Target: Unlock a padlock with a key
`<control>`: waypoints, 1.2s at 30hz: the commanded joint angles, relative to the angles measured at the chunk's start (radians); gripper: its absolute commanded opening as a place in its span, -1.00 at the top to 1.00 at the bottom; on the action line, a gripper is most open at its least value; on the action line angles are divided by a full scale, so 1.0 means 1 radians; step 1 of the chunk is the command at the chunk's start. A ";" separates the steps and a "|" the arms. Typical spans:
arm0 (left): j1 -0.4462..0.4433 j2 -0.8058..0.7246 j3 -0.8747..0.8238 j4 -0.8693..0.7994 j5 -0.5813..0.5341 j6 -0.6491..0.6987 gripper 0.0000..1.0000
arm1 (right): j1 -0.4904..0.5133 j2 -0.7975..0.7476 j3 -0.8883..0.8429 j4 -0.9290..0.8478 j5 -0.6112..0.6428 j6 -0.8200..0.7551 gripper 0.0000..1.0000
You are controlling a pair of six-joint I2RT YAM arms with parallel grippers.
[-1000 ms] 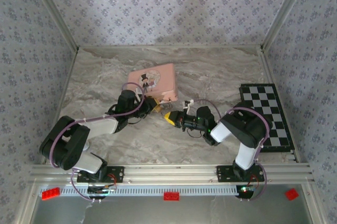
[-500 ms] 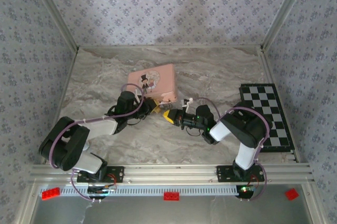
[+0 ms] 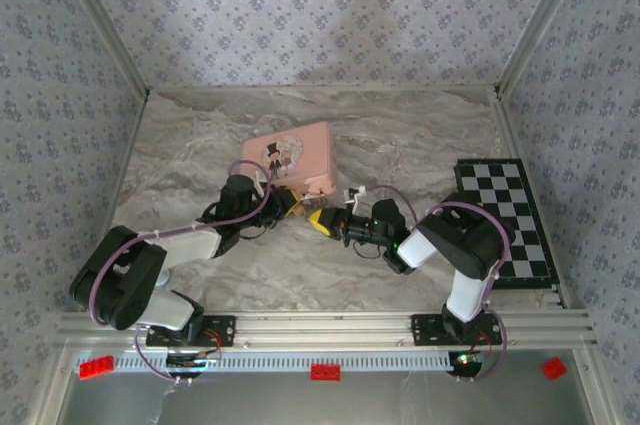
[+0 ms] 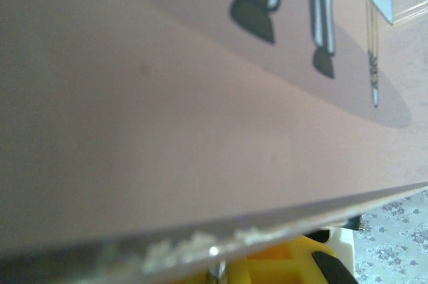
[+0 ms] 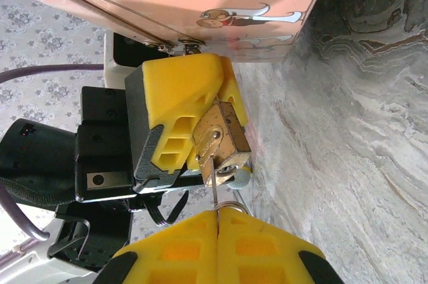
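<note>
Key presented to the padlock, both grippers engaged beside the pink tin.

The right gripper (image 5: 217, 224) has its yellow fingers pressed together on the key (image 5: 214, 187), whose thin shaft runs from the fingertips to the bottom end of the padlock (image 5: 226, 144); a small wire ring (image 5: 231, 206) sits at those fingertips. The blade appears to meet the keyway, but how far it has entered cannot be judged. The left gripper (image 3: 284, 201) is closed on the padlock, clamping the brass body. The padlock sits mid-table, just beside the near right corner of the pink tin (image 3: 290, 155). The tin lid bears a cartoon couple; any marking on the padlock face is too small to read. A checkerboard (image 3: 505, 220) lies well apart on the right of the marble table (image 3: 400, 135).
</note>
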 commanded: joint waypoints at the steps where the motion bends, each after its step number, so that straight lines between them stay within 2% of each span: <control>1: 0.015 -0.052 0.002 0.091 0.034 -0.042 1.00 | 0.001 0.004 0.009 0.012 -0.023 -0.013 1.00; 36: 0.049 -0.033 -0.009 0.136 0.060 -0.060 1.00 | 0.031 0.019 0.035 0.012 -0.023 -0.003 1.00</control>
